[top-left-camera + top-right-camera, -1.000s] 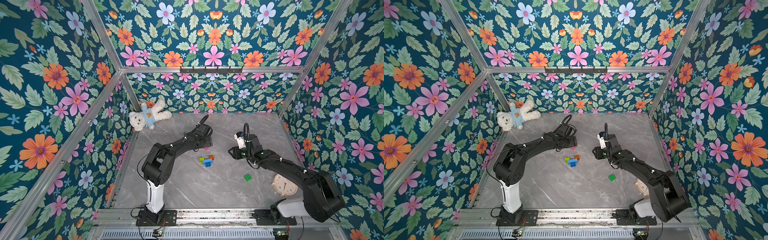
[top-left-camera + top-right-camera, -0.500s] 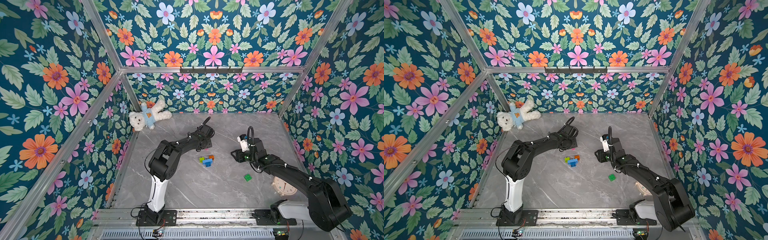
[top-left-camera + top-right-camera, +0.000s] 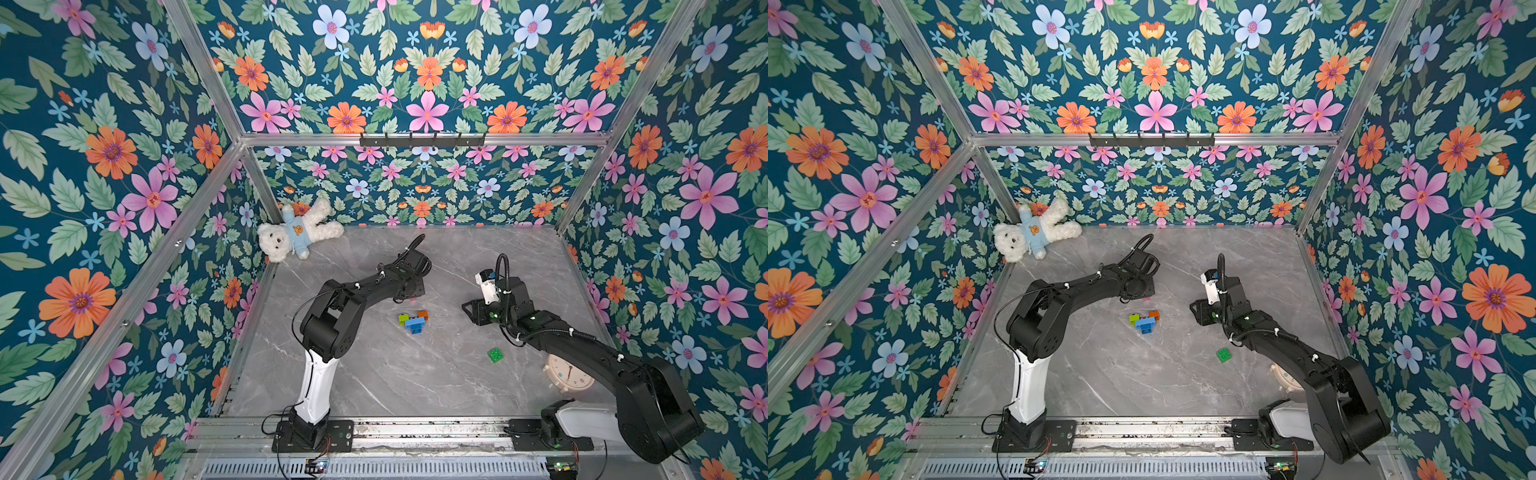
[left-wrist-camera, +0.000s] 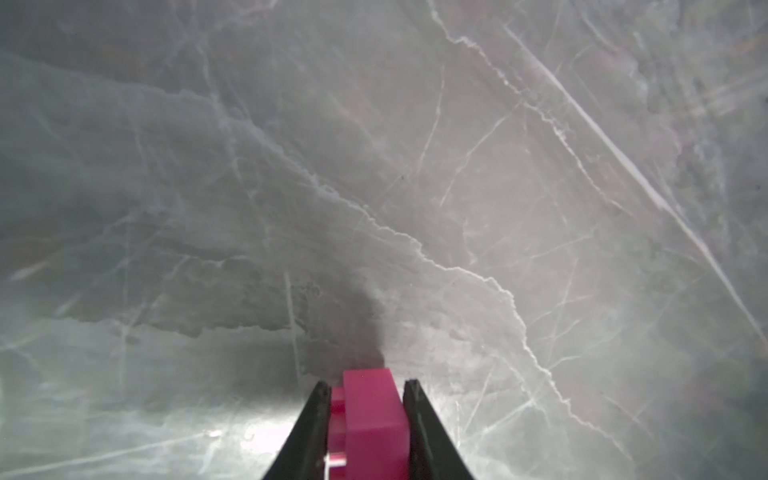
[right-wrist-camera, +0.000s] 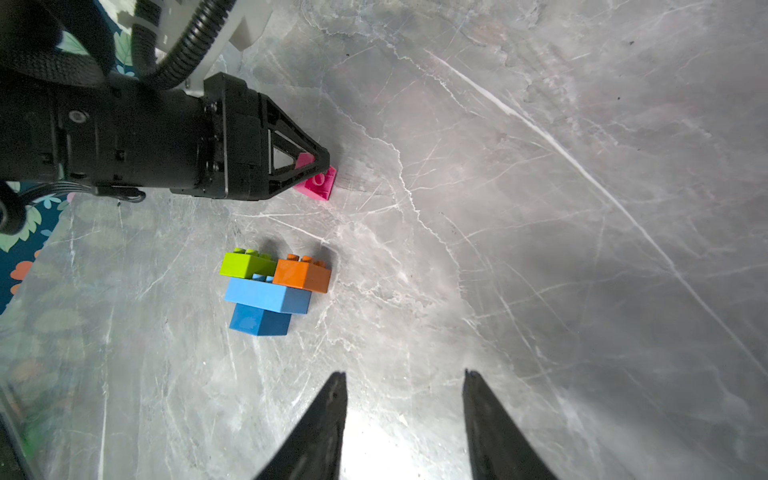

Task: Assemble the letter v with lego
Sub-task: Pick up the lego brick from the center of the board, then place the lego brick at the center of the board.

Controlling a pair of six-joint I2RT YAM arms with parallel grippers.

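Observation:
My left gripper (image 4: 365,386) is shut on a pink brick (image 4: 370,419), low at the table surface; the right wrist view shows the pink brick (image 5: 319,185) at the left gripper's (image 5: 322,164) tip. A joined cluster (image 3: 412,321) lies mid-table just in front of it: lime brick (image 5: 245,264) and orange brick (image 5: 302,274) on a light-blue brick (image 5: 266,296), dark blue brick (image 5: 259,323) beneath. A loose green brick (image 3: 495,355) lies nearer the front right. My right gripper (image 5: 403,376) stands open and empty, right of the cluster.
A white teddy bear (image 3: 297,239) lies in the back left corner. A pale alarm clock (image 3: 567,374) lies at the front right, partly under the right arm. Floral walls close in the grey marble table (image 3: 374,382) on three sides.
The left gripper's jaws have closed on the pink brick, and its elbow has swung inward. The right arm has barely shifted.

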